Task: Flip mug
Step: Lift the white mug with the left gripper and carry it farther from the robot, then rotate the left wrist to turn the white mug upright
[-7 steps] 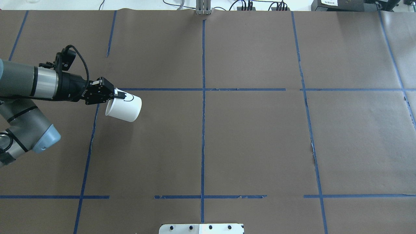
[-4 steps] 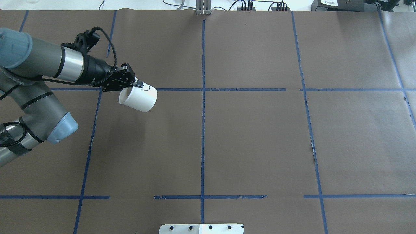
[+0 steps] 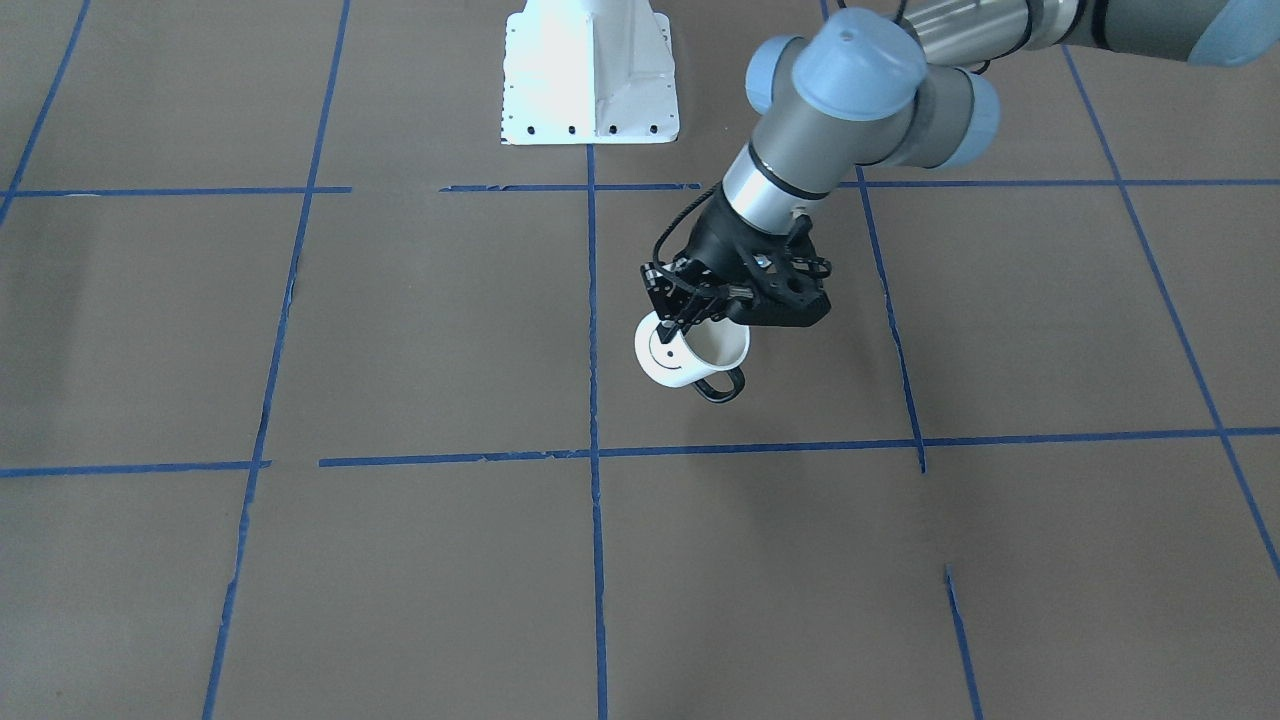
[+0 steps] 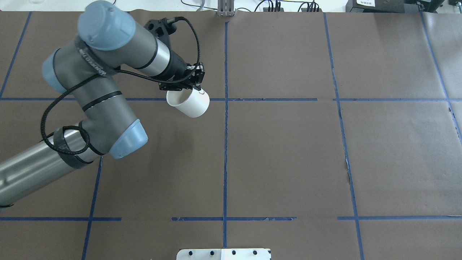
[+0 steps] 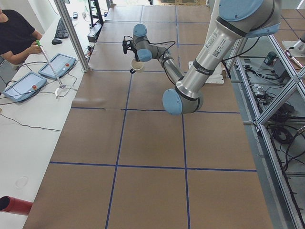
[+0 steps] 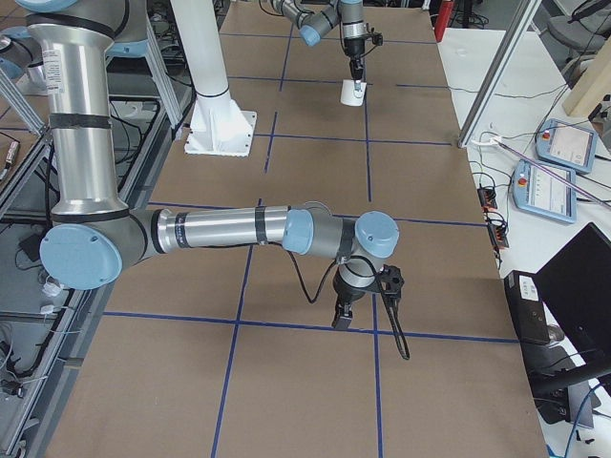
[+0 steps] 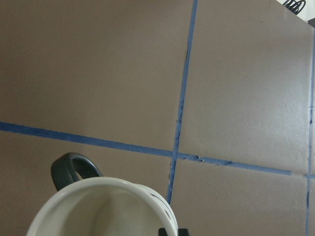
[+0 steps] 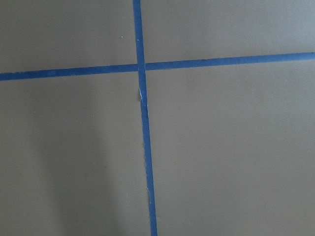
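Observation:
The white mug (image 4: 190,104) with a black smiley face hangs tilted above the table, its mouth turned up and to the left. My left gripper (image 4: 196,86) is shut on its rim. In the front view the mug (image 3: 683,362) shows its face and black handle (image 3: 722,388) below the gripper (image 3: 676,322). The left wrist view looks into the mug's white inside (image 7: 101,209), with its handle (image 7: 73,168) on the far side. My right gripper (image 6: 342,320) shows only in the exterior right view, low over the table; it is open.
Brown paper with blue tape lines (image 4: 225,144) covers the table. The white robot base plate (image 3: 590,70) sits at the robot's edge. An operator (image 5: 14,33) sits beside tablets at a side table.
My left arm has carried the mug to the right and a little farther from the robot, toward the table's centre line. The grip on the rim is the same.

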Motion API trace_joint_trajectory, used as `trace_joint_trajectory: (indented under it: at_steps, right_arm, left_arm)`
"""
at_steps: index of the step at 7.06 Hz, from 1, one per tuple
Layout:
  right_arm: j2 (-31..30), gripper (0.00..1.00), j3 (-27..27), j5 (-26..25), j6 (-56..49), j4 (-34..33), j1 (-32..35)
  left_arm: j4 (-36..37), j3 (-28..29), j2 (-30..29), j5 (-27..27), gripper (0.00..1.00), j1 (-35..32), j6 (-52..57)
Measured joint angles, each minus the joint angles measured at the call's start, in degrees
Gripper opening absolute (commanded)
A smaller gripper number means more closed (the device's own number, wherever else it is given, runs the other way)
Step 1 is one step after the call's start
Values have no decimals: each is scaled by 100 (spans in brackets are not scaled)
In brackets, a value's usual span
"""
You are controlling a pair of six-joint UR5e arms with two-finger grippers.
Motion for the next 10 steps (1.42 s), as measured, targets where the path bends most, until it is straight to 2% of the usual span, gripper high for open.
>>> trace_joint_trajectory:
  at_steps: [2, 4, 7, 10]
  right_arm:
    - [0, 100, 1, 0, 0, 0, 0]
    - [0, 100, 5, 0, 0, 0, 0]
    - [0, 100, 5, 0, 0, 0, 0]
    - [0, 100, -1, 0, 0, 0, 0]
  left_arm:
    - [1060, 382, -717, 785, 0, 517, 86]
    - [1750, 1166, -1480, 1384, 0, 938, 95]
    - [2106, 1689, -1777, 1984, 0, 1305, 96]
    - [2225, 1797, -1829, 2155, 0, 1417, 96]
